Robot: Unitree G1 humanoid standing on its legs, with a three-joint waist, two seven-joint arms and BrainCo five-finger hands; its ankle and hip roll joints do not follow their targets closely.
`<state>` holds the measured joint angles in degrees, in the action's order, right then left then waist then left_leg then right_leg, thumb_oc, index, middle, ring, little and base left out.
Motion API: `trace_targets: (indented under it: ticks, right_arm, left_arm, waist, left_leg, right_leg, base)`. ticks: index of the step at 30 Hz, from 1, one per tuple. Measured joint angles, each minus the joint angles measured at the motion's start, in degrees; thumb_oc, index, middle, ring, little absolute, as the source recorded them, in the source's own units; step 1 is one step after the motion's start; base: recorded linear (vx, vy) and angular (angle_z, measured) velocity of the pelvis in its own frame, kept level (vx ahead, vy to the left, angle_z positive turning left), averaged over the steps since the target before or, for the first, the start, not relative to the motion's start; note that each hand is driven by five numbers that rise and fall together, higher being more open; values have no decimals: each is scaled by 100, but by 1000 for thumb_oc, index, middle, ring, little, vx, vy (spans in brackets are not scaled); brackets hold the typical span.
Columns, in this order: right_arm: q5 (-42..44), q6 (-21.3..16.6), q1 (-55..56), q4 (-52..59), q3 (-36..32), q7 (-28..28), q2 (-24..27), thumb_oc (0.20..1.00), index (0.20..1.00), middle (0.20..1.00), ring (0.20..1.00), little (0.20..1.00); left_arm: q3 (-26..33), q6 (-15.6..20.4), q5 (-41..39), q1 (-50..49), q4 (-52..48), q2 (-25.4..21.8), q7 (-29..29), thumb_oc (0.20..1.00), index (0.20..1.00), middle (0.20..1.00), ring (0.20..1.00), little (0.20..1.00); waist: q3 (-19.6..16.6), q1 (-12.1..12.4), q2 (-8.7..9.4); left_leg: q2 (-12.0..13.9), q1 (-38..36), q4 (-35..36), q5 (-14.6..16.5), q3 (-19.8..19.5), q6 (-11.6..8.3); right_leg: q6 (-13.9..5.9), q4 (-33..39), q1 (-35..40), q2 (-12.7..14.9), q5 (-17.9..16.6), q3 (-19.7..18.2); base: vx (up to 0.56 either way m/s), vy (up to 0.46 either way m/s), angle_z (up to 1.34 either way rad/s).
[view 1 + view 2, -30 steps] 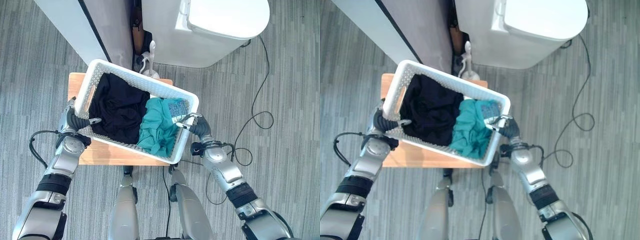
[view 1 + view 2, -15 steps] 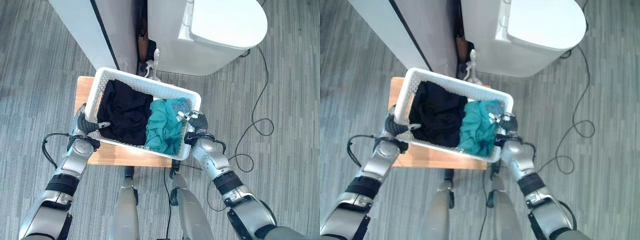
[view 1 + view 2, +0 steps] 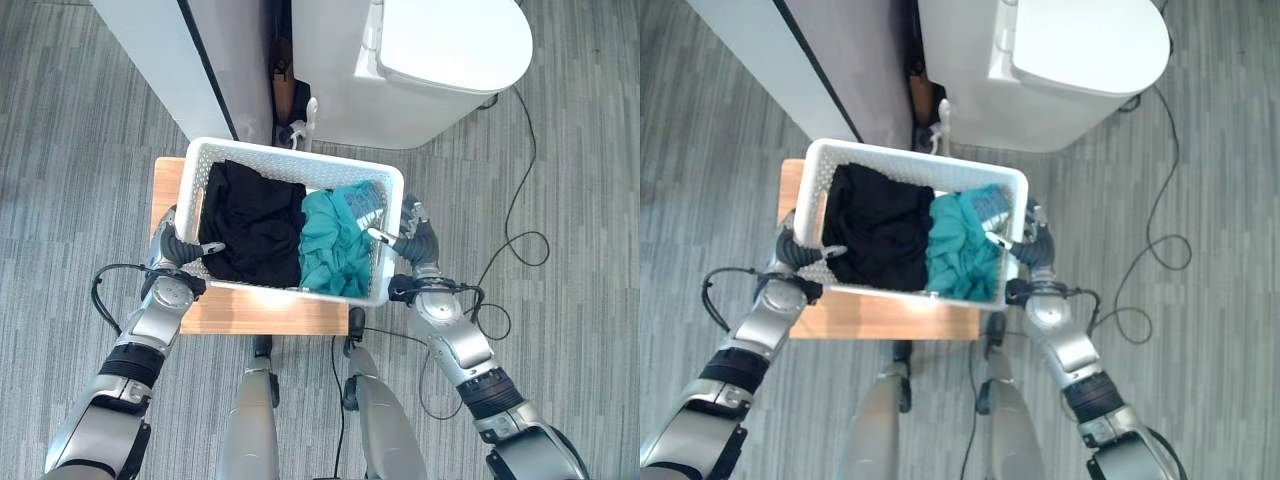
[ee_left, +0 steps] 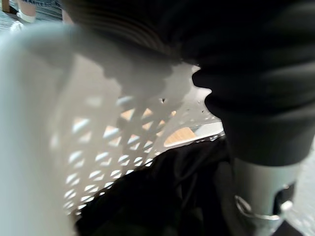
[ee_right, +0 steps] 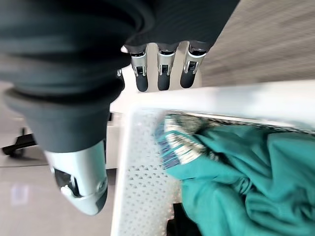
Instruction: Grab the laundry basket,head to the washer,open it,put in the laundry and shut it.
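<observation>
Laundry basket (image 3: 292,160): white, perforated walls; sits over a small wooden worktop (image 3: 260,311), between the two open hands at its short ends; the far rim lies toward the washer
Laundry: a black garment (image 3: 250,222) fills the basket's left part; a teal garment (image 3: 338,245) fills the right part, with a patterned grey-blue piece (image 3: 365,199) at its far right corner
Left hand (image 3: 178,250): at the basket's left end wall; thumb hooked over the rim into the basket beside the black garment; its wrist view shows the thumb inside against the perforated wall; open at the basket's end
Right hand (image 3: 408,236): at the basket's right end wall; thumb over the rim by the teal garment, fingers (image 5: 160,73) down the outer side of the wall in its wrist view; open at the basket's end
Washer (image 3: 425,55): white, lid down; stands on the floor beyond the basket, to the right
Cabinet (image 3: 190,70): white with a grey side, stands left of the washer; a narrow gap between them
Floor (image 3: 70,200): grey striped carpet
</observation>
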<state>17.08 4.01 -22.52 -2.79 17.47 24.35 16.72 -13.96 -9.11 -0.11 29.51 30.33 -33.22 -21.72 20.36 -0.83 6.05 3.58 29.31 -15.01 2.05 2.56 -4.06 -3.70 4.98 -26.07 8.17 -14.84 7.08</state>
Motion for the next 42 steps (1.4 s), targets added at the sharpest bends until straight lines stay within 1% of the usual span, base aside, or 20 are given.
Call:
trace_targets:
  ticks: [1,4,8,10,13,15,18,20,23,27,30,34,38,42]
  right_arm:
    - [-4,-80,39,47,0,-98,-8,1000,1000,1000,1000,1000]
    - [-130,-93,110,35,-8,-119,-12,1000,1000,1000,1000,1000]
    - [-735,-96,195,18,-145,-195,13,1000,1000,1000,1000,1000]
    - [-896,-96,218,-22,-181,-197,3,1000,1000,1000,1000,1000]
    - [-894,-96,447,-66,-232,-210,-50,1000,1000,1000,1000,1000]
    - [-880,-89,641,-172,-278,-205,-55,1000,1000,1000,1000,1000]
    - [-824,-86,796,-401,-459,-98,-107,1000,1000,1000,1000,1000]
    - [-776,-82,784,-571,-676,23,-116,1000,1000,1000,1000,1000]
    - [-662,-83,755,-580,-839,146,-151,1000,1000,1000,1000,1000]
    - [-655,-84,754,-572,-834,175,-166,1000,1000,1000,1000,1000]
    - [-544,-86,583,-723,-810,170,-182,1000,1000,1000,1000,1000]
    - [-435,-86,247,-978,-777,174,-193,1000,1000,1000,1000,1000]
    - [-398,-87,92,-1210,-667,172,-200,1000,1000,1000,1000,1000]
    - [-210,13,-451,-2052,-676,179,-176,1000,1000,1000,1000,1000]
  left_arm:
    - [3,30,5,-21,-3,1,1,1000,1000,1000,1000,1000]
    - [13,84,16,-18,-20,1,3,1000,1000,1000,1000,1000]
    - [32,109,57,-31,-149,-1,5,1000,1000,1000,1000,1000]
    - [49,126,68,-23,-262,-31,-4,1000,1000,1000,1000,1000]
    - [165,141,77,-45,-260,5,-12,1000,1000,1000,1000,1000]
    - [198,90,65,-37,-209,-9,-11,1000,1000,1000,1000,1000]
    - [199,81,66,-73,-222,7,-11,1000,1000,1000,1000,1000]
    - [199,72,68,-79,-229,11,-10,1000,1000,1000,1000,1000]
    - [241,72,75,-151,-260,41,2,1000,1000,1000,1000,1000]
    - [246,75,76,-184,-295,47,21,1000,1000,1000,1000,1000]
    - [245,82,76,-204,-333,45,23,1000,1000,1000,1000,1000]
    - [243,87,76,-208,-342,46,28,1000,1000,1000,1000,1000]
    - [238,87,74,-196,-349,47,33,1000,1000,1000,1000,1000]
    - [150,86,73,-119,-350,59,94,1000,1000,1000,1000,1000]
  waist:
    - [1,-23,2]
    - [12,-38,25]
    - [20,-58,42]
    - [31,-55,63]
    - [36,-64,72]
    - [40,-103,80]
    - [42,-142,83]
    - [42,-160,82]
    - [44,-163,80]
    - [50,-160,70]
    - [68,-146,41]
    - [119,-134,-40]
    - [123,-111,-47]
    - [146,-15,-83]
  left_leg:
    - [-4,7,-48,34,30,15]
    - [-4,11,-51,48,56,33]
    - [-23,49,-61,77,69,76]
    - [-25,100,-70,86,69,80]
    - [-15,97,-71,115,72,78]
    - [-18,98,-69,123,69,81]
    - [-16,98,-66,123,62,81]
    - [-15,97,-68,122,63,80]
    - [-9,97,-67,118,62,77]
    - [-17,97,-58,120,66,79]
    - [-19,98,-46,122,69,81]
    - [-14,98,-39,122,67,81]
    - [-14,97,-33,122,64,81]
    - [-17,99,-35,121,59,81]
  right_leg:
    - [-24,0,0,27,18,-25]
    - [-48,0,-10,59,37,-26]
    - [-74,0,-34,94,40,-27]
    - [-104,-1,-87,87,-5,-29]
    - [-105,-2,-88,66,-60,-28]
    - [-104,-2,-84,81,-61,-28]
    - [-100,-2,-80,85,-57,-31]
    - [-85,-2,-80,85,15,-29]
    - [-91,-1,-85,79,31,-25]
    - [-83,-1,-90,88,27,-30]
    - [-86,-1,-98,90,19,-30]
    - [-95,-1,-99,86,9,-28]
    - [-96,-2,-99,84,6,-24]
    - [-80,-1,-99,88,17,-18]
  base:
    - [-9,20,-7]
    - [-4,7,-2]
    - [0,0,0]
    - [0,0,0]
    - [0,0,0]
    - [0,0,0]
    - [0,0,0]
    - [0,0,0]
    - [0,0,0]
    - [0,0,0]
    - [0,0,0]
    - [0,0,0]
    - [0,0,0]
    - [0,0,0]
